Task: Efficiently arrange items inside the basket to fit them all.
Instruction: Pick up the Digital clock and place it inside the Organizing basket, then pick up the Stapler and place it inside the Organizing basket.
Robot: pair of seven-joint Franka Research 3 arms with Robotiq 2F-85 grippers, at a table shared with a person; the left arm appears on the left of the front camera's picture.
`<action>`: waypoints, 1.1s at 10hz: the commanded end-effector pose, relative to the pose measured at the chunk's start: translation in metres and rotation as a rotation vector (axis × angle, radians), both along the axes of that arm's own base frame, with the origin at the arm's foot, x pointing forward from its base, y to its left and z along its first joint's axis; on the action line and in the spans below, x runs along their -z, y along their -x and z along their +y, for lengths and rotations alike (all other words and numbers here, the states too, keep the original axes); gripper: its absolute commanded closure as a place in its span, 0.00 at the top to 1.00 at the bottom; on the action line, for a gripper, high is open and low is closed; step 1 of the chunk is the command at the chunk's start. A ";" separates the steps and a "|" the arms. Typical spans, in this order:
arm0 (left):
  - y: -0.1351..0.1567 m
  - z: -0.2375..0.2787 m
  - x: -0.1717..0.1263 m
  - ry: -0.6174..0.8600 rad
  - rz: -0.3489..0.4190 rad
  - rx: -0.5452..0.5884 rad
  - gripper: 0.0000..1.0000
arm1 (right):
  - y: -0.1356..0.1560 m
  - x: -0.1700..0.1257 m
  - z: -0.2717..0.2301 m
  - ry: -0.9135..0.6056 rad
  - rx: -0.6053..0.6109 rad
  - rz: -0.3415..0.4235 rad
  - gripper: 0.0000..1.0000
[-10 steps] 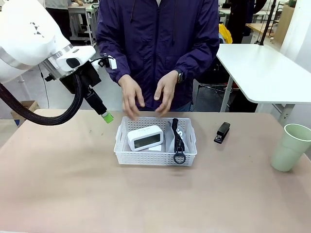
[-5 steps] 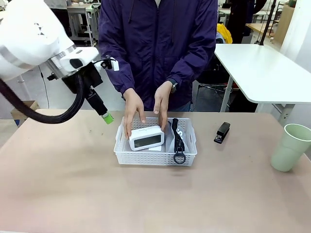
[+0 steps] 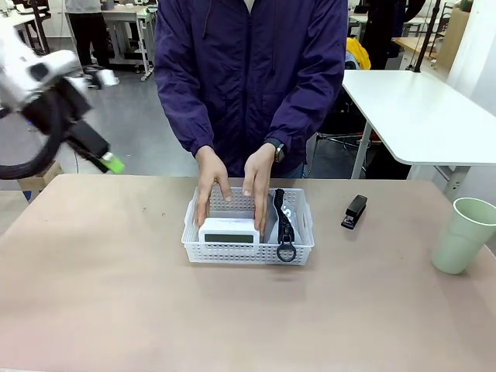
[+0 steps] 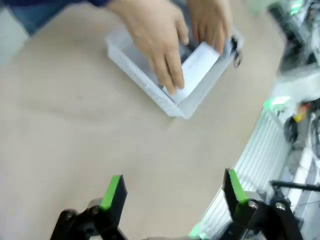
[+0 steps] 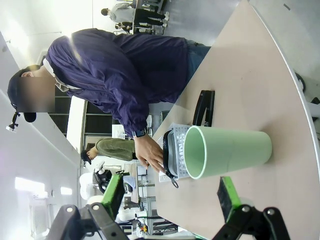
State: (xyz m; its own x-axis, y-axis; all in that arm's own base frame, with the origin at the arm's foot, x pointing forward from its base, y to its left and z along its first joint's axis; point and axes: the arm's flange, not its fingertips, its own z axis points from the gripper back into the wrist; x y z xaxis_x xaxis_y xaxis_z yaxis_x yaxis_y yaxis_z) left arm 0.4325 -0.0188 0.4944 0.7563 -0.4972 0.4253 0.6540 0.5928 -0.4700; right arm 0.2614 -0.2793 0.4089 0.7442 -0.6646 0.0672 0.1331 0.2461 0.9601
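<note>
A person's hands (image 3: 211,184) hold the white block (image 3: 229,230) in the basket (image 3: 232,253), beside the grey pouch (image 3: 284,221). The stapler (image 3: 355,211) and green cup (image 3: 463,235) stand on the desk (image 3: 116,294). The left end effector (image 4: 172,185) and right end effector (image 5: 170,189) gape wide, empty.

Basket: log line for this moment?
person's hands on white block in basket; pouch in basket; stapler, cup outside; left gripper, right gripper open

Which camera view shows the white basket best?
The front view: the basket is sharp and nearly whole. The left wrist view shows it blurred under the person's hands; the right wrist view shows it small, partly behind the cup.
</note>
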 end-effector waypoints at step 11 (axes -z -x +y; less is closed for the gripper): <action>0.100 0.150 0.108 0.505 0.127 -0.477 1.00 | -0.001 -0.002 -0.001 -0.005 0.006 -0.037 1.00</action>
State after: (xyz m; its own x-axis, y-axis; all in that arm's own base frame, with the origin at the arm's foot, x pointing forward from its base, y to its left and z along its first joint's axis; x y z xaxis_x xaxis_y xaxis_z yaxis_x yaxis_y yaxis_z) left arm 0.3366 0.1307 0.3889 0.8962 0.1360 0.4222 0.3121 0.4831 -0.8181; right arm 0.2614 -0.2797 0.4096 0.7434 -0.6654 0.0687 0.1327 0.2474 0.9598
